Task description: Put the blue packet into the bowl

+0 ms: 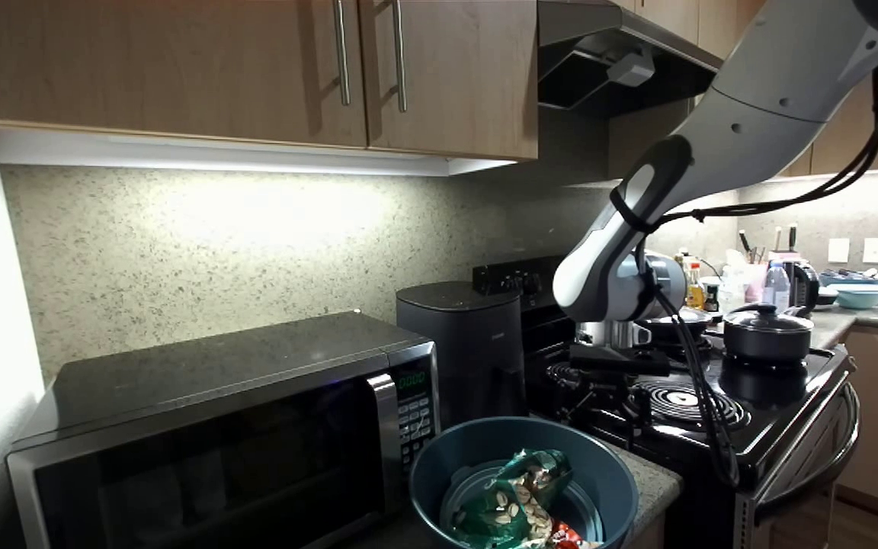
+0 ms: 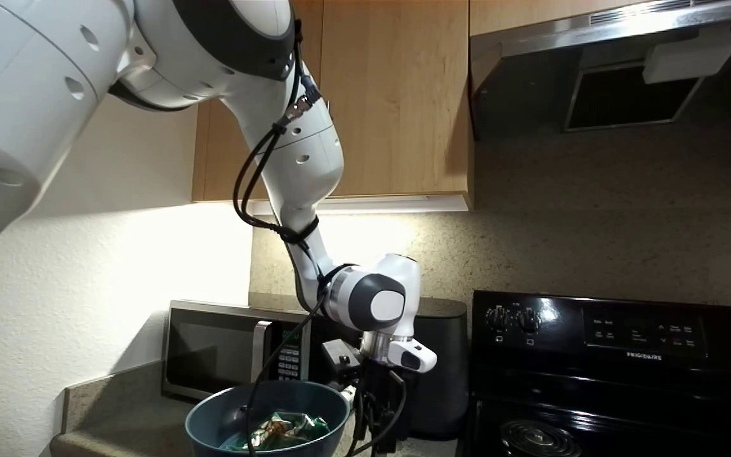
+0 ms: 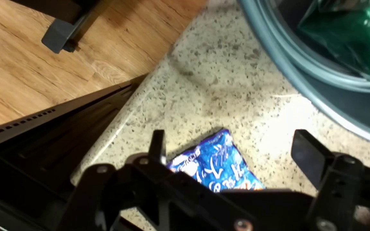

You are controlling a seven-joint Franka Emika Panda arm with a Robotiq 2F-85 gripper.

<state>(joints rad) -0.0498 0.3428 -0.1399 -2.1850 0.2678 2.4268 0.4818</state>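
Note:
The blue packet (image 3: pixel 218 163) lies flat on the speckled counter in the wrist view, its lower part hidden behind the gripper's body. It does not show in either exterior view. My gripper (image 3: pixel 230 146) is open and empty above the packet. The packet lies between the fingers in the picture, nearer the left finger; I cannot tell the height gap. In the exterior views the gripper (image 1: pixel 599 427) (image 2: pixel 375 412) points down beside the bowl. The dark teal bowl (image 1: pixel 439 461) stands on the counter in both exterior views (image 2: pixel 223 406). Its rim (image 3: pixel 295 80) is at the wrist view's upper right.
Green packets (image 1: pixel 496 511) and a red one (image 1: pixel 565 534) lie in the bowl. The microwave (image 1: pixel 203 450) and a dark tall appliance (image 1: pixel 458 358) stand behind. The stove (image 1: pixel 770 419) adjoins the counter. The counter's edge (image 3: pixel 133 109) drops to the wooden floor.

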